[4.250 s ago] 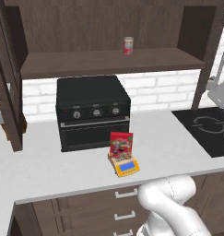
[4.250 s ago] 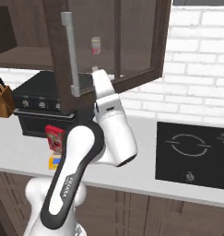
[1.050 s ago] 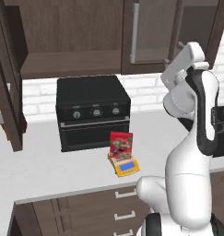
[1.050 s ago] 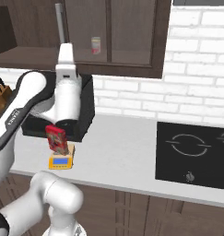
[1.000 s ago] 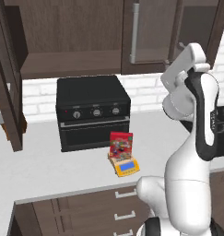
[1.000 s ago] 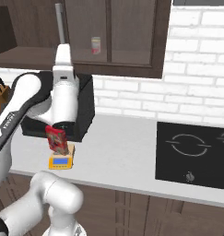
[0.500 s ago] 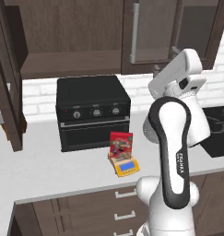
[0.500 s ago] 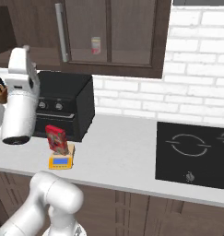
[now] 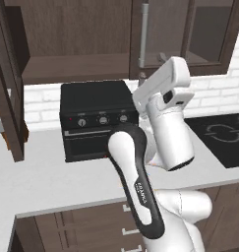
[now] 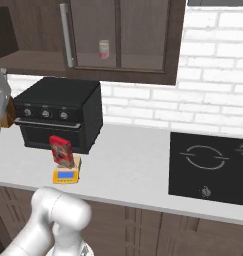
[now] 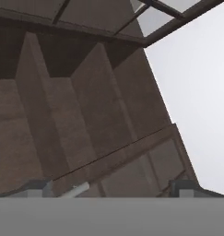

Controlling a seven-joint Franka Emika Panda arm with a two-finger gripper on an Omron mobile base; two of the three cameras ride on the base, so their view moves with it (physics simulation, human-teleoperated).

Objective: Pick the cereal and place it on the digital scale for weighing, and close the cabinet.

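The cereal point(image 10: 60, 151), a small red box, stands upright on the yellow digital scale point(image 10: 66, 174) on the counter in front of the black oven; my arm hides both in the left base view. The cabinet's point(image 9: 204, 34) right glass door is closed, its silver handle point(image 9: 144, 34) upright. Its left door point(image 9: 5, 83) stands swung out, leaving the shelf point(image 9: 72, 69) exposed. My gripper point(image 11: 111, 189) is open, fingertips point(image 11: 36, 187) wide apart with nothing between them. It points up at dark brown cabinet wood point(image 11: 85, 115).
A black toaster oven point(image 9: 96, 118) sits on the grey counter point(image 10: 128, 165) by the white brick wall. A red-labelled can point(image 10: 104, 49) stands behind the closed glass. The black cooktop point(image 10: 213, 165) lies to the right. Brown drawers with white handles run below the counter.
The arm has swung left: in the left base view it now covers the cereal and scale, and in the right base view it has almost left the left edge. The right door, open 4.2 s ago, stays closed.
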